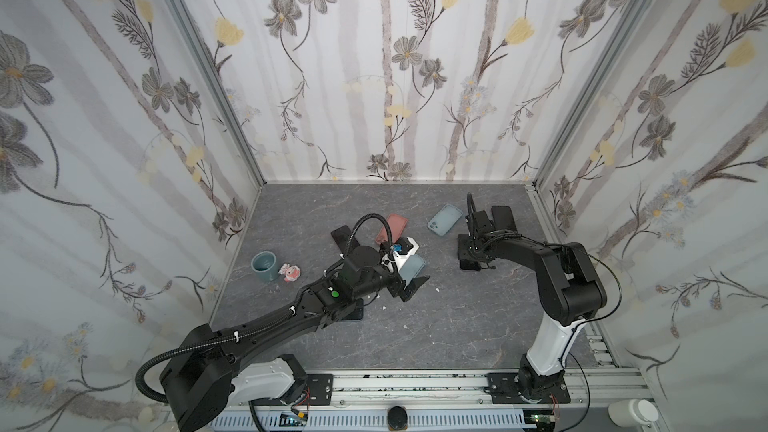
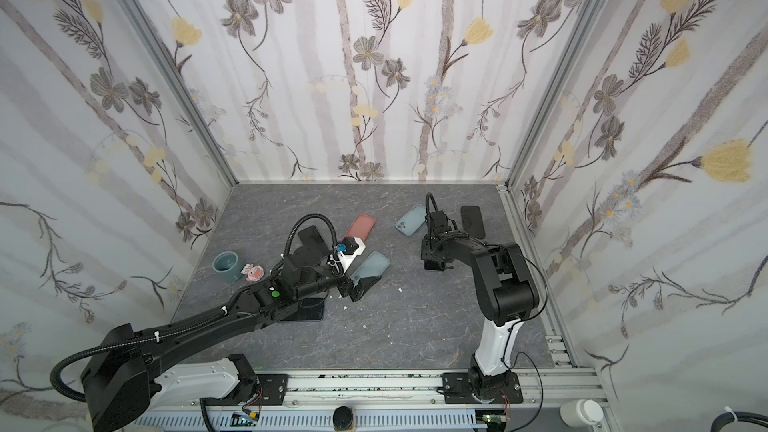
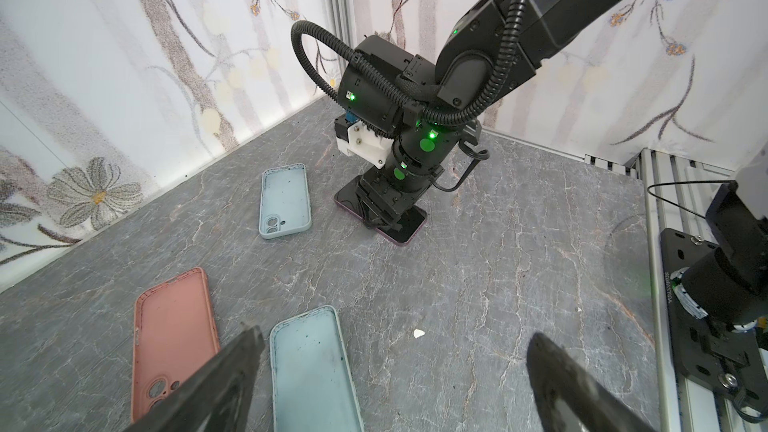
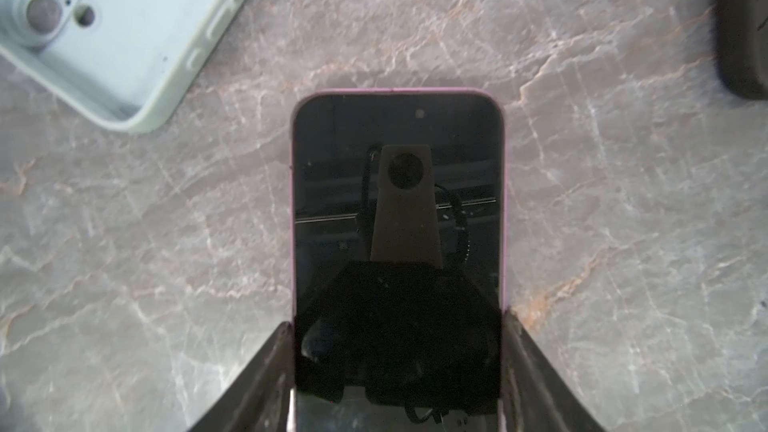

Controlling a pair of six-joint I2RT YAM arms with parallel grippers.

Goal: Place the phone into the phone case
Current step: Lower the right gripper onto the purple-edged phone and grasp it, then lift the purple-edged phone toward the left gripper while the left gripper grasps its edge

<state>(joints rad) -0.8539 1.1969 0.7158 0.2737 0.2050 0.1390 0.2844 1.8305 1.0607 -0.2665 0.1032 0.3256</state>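
Note:
A phone [image 4: 397, 184] with a dark screen and pink rim lies flat on the grey table [image 1: 436, 326]. My right gripper [image 4: 397, 322] reaches straight down over it, one finger pressed against each long edge; it shows in the left wrist view too [image 3: 380, 222]. A light blue phone case [image 3: 311, 367] lies open side up under my left gripper [image 3: 395, 334], which hangs open and empty above the table. A pink case [image 3: 174, 334] lies beside that one. Another light blue case [image 4: 116, 35] lies near the phone.
A black phone [image 1: 503, 218] lies at the back right and another [image 1: 341, 236] behind my left arm. A dark slab [image 1: 353, 311] shows under that arm. A teal mug [image 1: 264, 266] and a small pink figurine [image 1: 289, 273] stand at the left. Walls enclose three sides.

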